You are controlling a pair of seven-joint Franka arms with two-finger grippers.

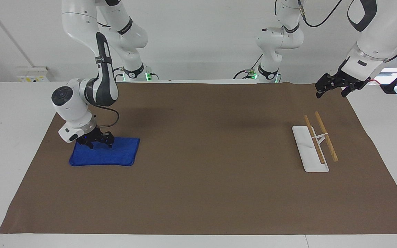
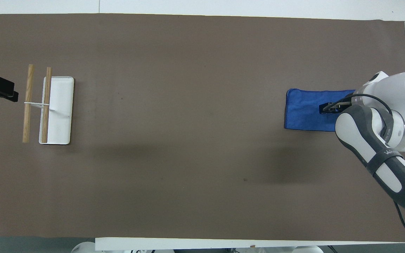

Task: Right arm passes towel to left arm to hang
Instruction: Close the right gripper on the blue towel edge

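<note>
Pick-up step, by the look of it: right gripper (image 1: 95, 142) down on the towel (image 1: 115, 156), fingers spread, nothing held, towel flat on the mat at the right arm's end; next, closing on the cloth and lifting toward the waiting left gripper (image 1: 334, 86), fingers unreadable.

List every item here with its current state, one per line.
towel: flat on the brown mat, not lifted
right gripper: open, down over the middle of the towel
left gripper: waiting in the air near the rack
rack: upright, both wooden bars bare
</note>
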